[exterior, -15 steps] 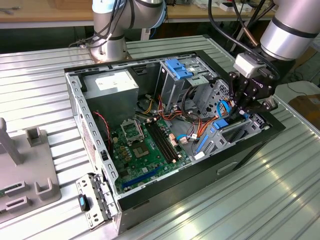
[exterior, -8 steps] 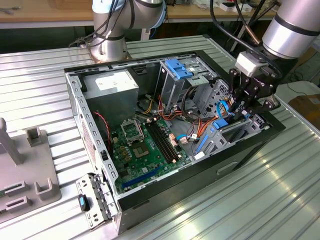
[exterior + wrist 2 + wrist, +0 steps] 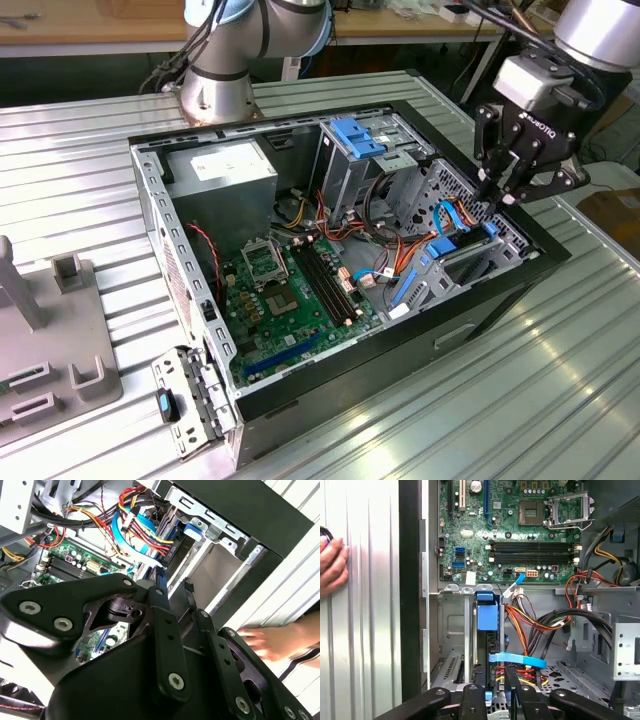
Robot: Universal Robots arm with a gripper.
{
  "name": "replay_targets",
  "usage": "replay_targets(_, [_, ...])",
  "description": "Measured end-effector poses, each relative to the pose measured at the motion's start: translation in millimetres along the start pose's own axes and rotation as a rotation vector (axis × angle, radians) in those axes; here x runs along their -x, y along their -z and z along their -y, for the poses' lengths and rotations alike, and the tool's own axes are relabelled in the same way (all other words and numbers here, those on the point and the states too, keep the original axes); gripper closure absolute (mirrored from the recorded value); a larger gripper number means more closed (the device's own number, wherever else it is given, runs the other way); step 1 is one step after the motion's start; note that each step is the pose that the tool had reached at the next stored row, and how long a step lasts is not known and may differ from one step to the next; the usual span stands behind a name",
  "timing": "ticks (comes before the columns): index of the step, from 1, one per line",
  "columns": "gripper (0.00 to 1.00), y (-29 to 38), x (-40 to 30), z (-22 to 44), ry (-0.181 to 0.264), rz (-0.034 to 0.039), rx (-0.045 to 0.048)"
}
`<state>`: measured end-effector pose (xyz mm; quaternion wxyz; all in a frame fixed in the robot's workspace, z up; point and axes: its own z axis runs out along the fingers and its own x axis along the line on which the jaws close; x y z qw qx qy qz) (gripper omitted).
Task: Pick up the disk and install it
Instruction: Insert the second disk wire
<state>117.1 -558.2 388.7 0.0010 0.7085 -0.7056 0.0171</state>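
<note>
Black gripper (image 3: pixel 497 196) fingers narrowly parted, empty, over blue-railed grey metal disk (image 3: pixel 487 630) (mostly hidden in bay); blurred hand (image 3: pixel 332 565) cropped at 9 o'clock.

Arm reaching in from the far side toward the exterior view's right, wrist angled downward, black end effector (image 3: pixel 492 192) pointing down with its fingers (image 3: pixel 159 587) drawn close, a narrow gap between the tips; a person's hand (image 3: pixel 332 565) rests flat nearby.
</note>
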Motion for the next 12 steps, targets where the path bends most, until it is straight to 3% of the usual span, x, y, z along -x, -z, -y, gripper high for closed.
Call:
replay_targets(2, [0.71, 0.3, 1.0, -1.6, 0.000, -0.0004, -0.0003])
replay_targets(4, [0.71, 0.5, 7.7, -10.0, 0.000, -0.0002, -0.0029])
replay_targets(6, [0.71, 0.5, 13.6, -10.0, 0.000, -0.0002, -0.0029])
replay_targets(12, [0.71, 0.5, 14.0, -10.0, 0.000, -0.0002, -0.0029])
